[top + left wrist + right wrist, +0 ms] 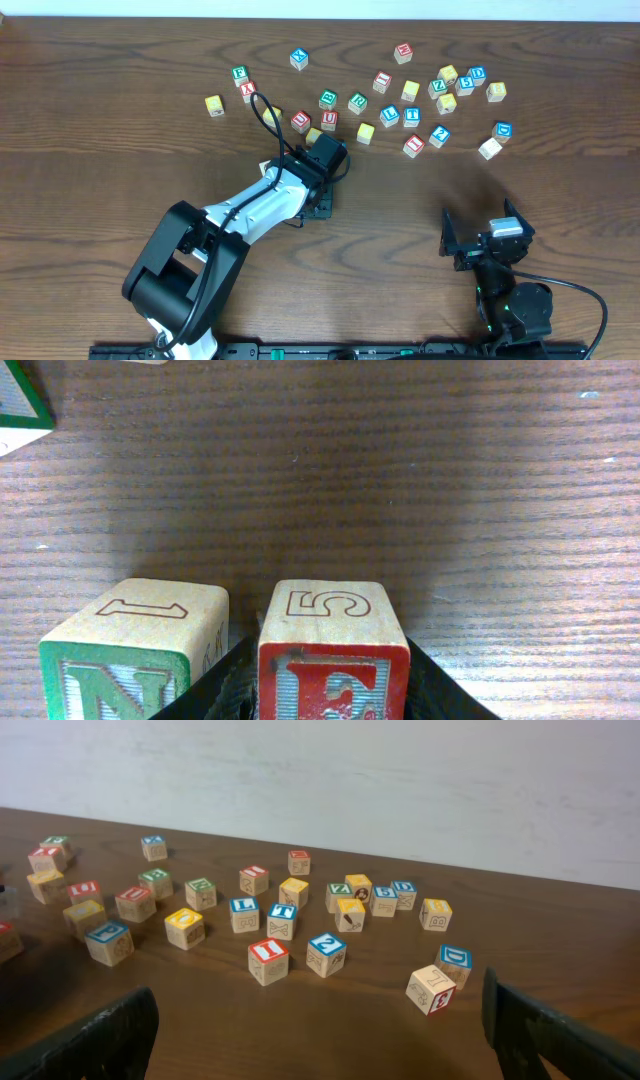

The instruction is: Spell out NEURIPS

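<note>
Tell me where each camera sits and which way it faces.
Overhead: fixed above the table, looking straight down on the scattered cubes; left arm and right arm both show.
Left wrist: low over the tabletop, looking down at it; the left gripper flanks the red E cube, green N cube beside it.
Right wrist: low, facing across the cubes toward the wall; the open right gripper frames the bottom.
Shared: overhead and right wrist both show the blue 2 cube.

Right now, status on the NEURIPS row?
Left gripper straddles E cube, grip unclear. Right gripper open, empty. E cube beside N cube. Nothing blocking.
</note>
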